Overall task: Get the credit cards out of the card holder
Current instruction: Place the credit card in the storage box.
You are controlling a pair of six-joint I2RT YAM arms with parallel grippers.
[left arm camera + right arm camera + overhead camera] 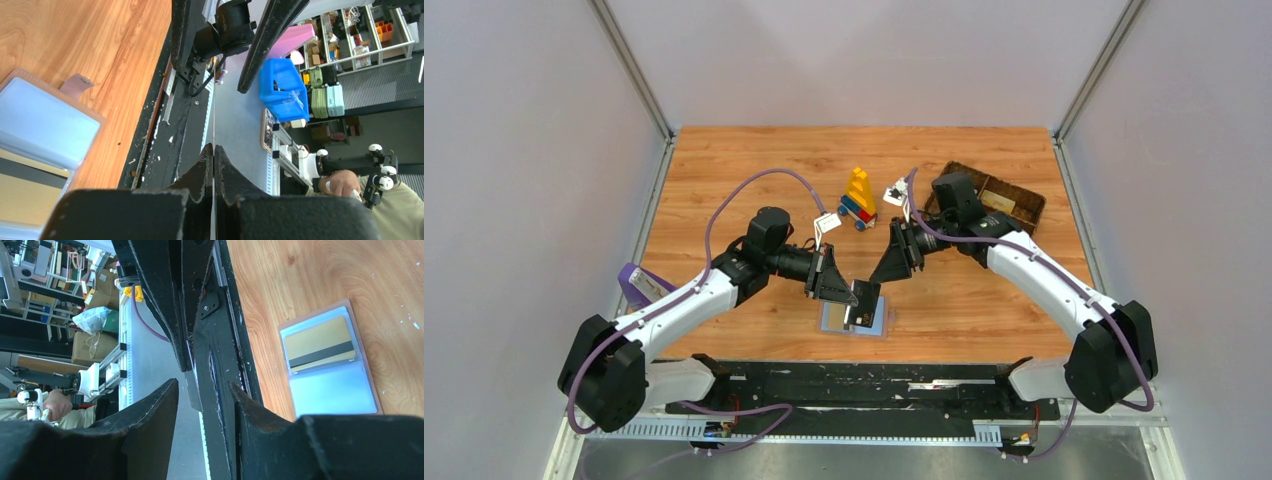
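I am holding one black card [865, 300] pinched flat in the closed left gripper [852, 292], well above the open card holder [832, 318] at the table's near edge. The right gripper [882, 272] is standing half open and empty. A gold card [320, 340] is lying in its pocket, not yet taken out.

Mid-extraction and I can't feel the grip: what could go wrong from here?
The left gripper pinches the black card by a thin edge; it may slip or twist out. The card holder lies loose near the table's near edge, so pulling the tan-gold card could drag it off. The open right gripper hangs close; the arms could bump.
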